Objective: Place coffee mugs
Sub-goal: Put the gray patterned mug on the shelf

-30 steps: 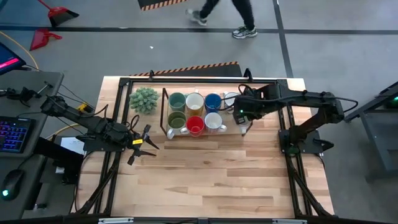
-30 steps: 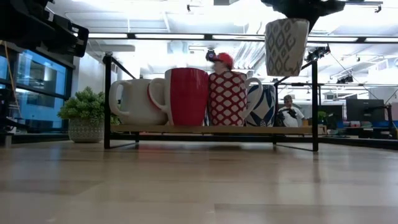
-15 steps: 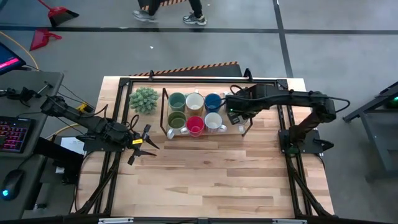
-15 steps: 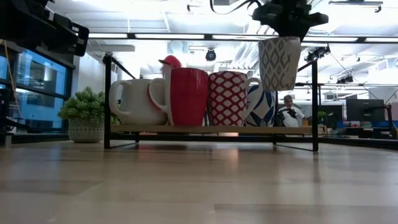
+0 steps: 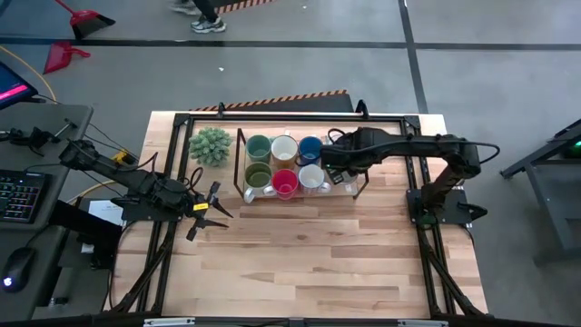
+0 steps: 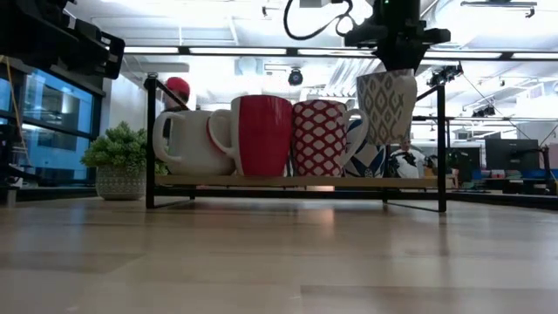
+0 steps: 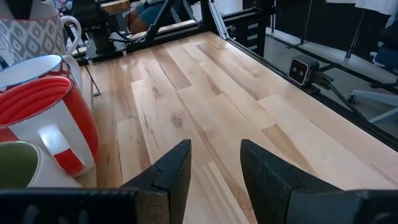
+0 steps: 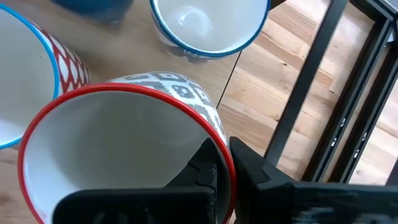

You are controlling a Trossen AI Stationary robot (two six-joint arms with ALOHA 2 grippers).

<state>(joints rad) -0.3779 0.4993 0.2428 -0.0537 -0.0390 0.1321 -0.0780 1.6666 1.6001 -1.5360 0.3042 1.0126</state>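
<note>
A low black-framed rack (image 6: 296, 181) at the table's far side holds several coffee mugs: teal (image 5: 259, 146), cream (image 5: 285, 147), blue (image 5: 310, 147), olive (image 5: 258, 174), red (image 5: 285, 182) and white (image 5: 311, 175). My right gripper (image 8: 227, 165) is shut on a white mug with a grey pattern and red rim (image 6: 386, 106), above the rack's right end. My left gripper (image 5: 207, 211) stands open left of the rack, nothing between its fingers (image 7: 214, 168). My right gripper holds the patterned mug by its rim (image 8: 225, 149), one finger inside the mug and one outside. The fingers come from above, pointing steeply down. The mug hangs below them, mouth up and slightly tilted, clear of the rack's shelf.
A spiky green potted plant (image 5: 211, 145) stands left of the rack. A black metal frame (image 5: 272, 116) runs around the table's far edge and sides. Bare wood lies toward the table's near edge. People move in the room beyond.
My right gripper has carried the patterned mug down and toward the table's left, from beside the rack's right end to above it, and has rolled a little. The mug now hangs lower, close to the right of the front row of mugs.
</note>
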